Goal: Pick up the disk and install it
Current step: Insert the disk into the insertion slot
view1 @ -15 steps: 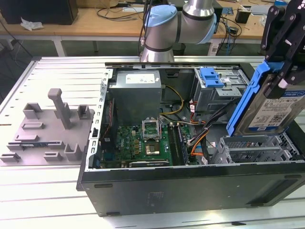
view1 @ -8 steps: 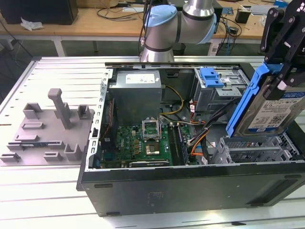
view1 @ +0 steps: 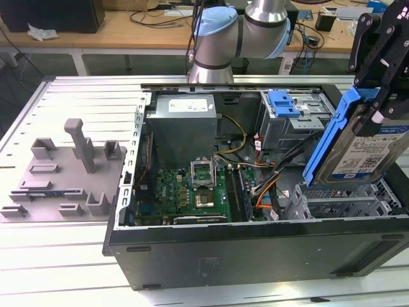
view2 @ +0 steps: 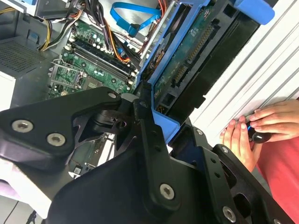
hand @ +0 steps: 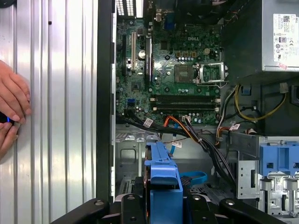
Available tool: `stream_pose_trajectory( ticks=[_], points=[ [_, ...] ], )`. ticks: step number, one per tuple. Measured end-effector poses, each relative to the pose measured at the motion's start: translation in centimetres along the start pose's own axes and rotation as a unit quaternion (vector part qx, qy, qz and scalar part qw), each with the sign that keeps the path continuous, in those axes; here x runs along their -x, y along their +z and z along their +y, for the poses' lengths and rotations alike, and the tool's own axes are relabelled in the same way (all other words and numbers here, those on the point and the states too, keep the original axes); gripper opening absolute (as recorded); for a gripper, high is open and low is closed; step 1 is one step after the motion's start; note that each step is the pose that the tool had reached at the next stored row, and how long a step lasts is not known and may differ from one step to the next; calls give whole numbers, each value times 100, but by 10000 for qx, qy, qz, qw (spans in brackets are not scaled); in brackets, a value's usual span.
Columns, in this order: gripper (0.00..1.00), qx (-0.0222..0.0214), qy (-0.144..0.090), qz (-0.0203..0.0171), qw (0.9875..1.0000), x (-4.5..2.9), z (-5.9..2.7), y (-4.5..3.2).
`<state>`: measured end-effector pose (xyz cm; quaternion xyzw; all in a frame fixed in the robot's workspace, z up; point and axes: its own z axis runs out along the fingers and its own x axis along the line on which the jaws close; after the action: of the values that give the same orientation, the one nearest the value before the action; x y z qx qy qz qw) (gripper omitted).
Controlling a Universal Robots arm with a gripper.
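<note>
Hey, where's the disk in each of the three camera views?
Exterior view: the disk, tilted, at the exterior view's right.
Second wrist view: the disk shows its circuit-board underside.
First wrist view: the disk edge-on, blue frame facing the camera.
Shared landmark: the green motherboard.

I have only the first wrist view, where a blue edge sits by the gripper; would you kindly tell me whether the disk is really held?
Observer: Yes. In the exterior view the gripper is shut on the disk, which is held on edge and tilted, with its labelled face showing.
Operator: Thank you. Where does it hang relative to the case?
Observer: Over the metal drive cage, at the exterior view's right end of the open computer case. Its lower edge looks to be just above the cage and not seated in it.
</note>
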<state>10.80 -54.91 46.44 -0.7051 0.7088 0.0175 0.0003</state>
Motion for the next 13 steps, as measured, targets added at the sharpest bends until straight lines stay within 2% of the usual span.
stream_pose_trajectory(
  ticks=[13],
  points=[
    [37, 0, 0, 0, 10000, -6, -14, 53]
  ],
)
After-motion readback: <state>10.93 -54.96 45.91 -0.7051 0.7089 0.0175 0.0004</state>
